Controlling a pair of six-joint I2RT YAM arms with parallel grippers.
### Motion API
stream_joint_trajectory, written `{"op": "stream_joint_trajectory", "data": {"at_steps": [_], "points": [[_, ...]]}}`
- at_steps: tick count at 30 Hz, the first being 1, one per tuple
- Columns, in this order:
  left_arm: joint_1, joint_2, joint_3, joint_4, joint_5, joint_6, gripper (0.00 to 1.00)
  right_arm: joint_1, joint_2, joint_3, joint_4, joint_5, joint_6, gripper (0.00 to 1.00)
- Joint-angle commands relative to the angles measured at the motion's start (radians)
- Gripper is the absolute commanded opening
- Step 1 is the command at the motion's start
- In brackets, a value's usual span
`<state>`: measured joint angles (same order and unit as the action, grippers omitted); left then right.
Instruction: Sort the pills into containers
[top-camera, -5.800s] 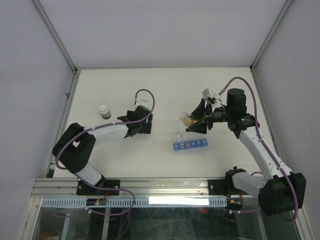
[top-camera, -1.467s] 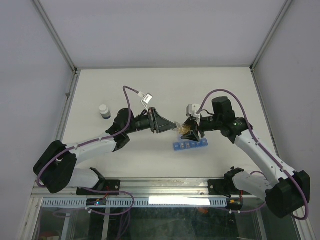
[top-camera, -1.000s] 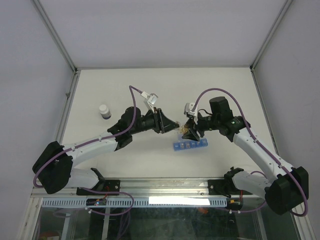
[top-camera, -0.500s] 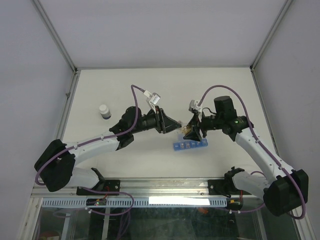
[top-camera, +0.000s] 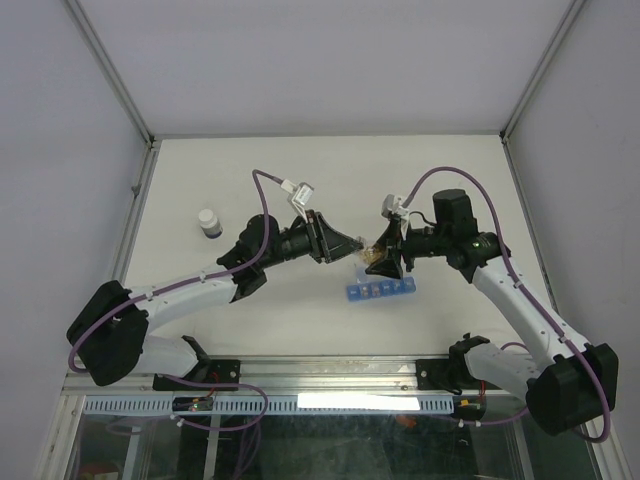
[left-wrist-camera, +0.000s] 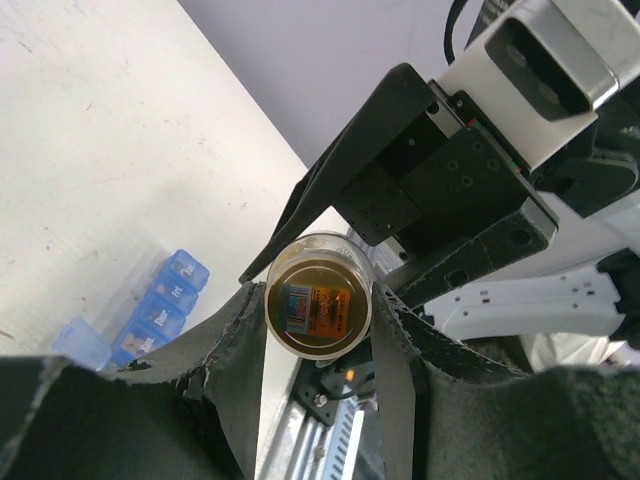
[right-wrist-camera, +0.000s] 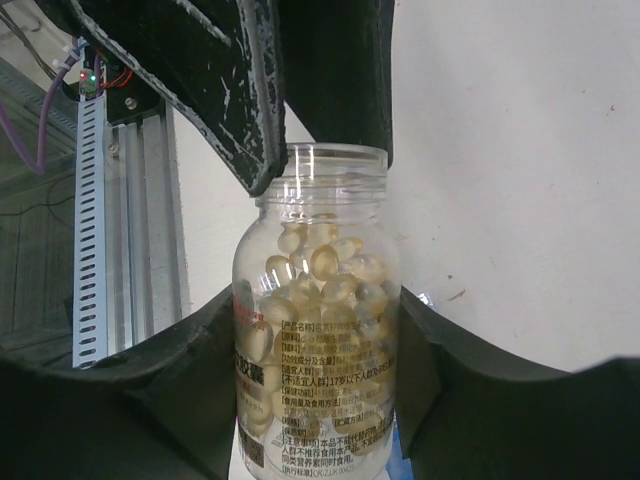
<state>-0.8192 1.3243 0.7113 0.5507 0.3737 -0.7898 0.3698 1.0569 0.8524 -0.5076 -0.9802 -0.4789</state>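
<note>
A clear pill bottle (right-wrist-camera: 315, 330) full of yellow softgel pills (right-wrist-camera: 320, 265) is clamped round its body by my right gripper (right-wrist-camera: 315, 310), above the table's middle. My left gripper (left-wrist-camera: 320, 295) meets it from the other side, its fingers (right-wrist-camera: 250, 100) closed on the bottle's clear lid (left-wrist-camera: 318, 307). In the top view the two grippers (top-camera: 355, 250) (top-camera: 378, 262) face each other with the bottle (top-camera: 368, 257) between them. The blue containers strip (top-camera: 380, 291) lies on the table just below them, one end lid standing open (left-wrist-camera: 82, 340).
A small white cap with a dark base (top-camera: 209, 222) stands at the table's left. The right arm's black wrist block (left-wrist-camera: 440, 190) fills the space right behind the bottle. A slotted metal rail (right-wrist-camera: 100, 200) runs along the near edge.
My left arm has swung over from the table's left and closed on the bottle's lid. Over the last second both arms drifted only slightly with the bottle.
</note>
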Motion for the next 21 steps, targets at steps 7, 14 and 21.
{"op": "stream_joint_trajectory", "data": {"at_steps": [7, 14, 21], "points": [[-0.058, 0.003, -0.015, 0.084, -0.022, -0.146, 0.03, 0.016, -0.028, 0.017, 0.174, 0.032, 0.008, 0.0], [-0.066, 0.082, 0.077, -0.039, 0.149, 0.037, 0.03, 0.023, -0.031, 0.023, 0.146, 0.0, -0.024, 0.0], [-0.066, 0.075, 0.089, -0.102, 0.238, 0.206, 0.01, 0.019, -0.035, 0.028, 0.143, -0.006, -0.024, 0.0]]}}
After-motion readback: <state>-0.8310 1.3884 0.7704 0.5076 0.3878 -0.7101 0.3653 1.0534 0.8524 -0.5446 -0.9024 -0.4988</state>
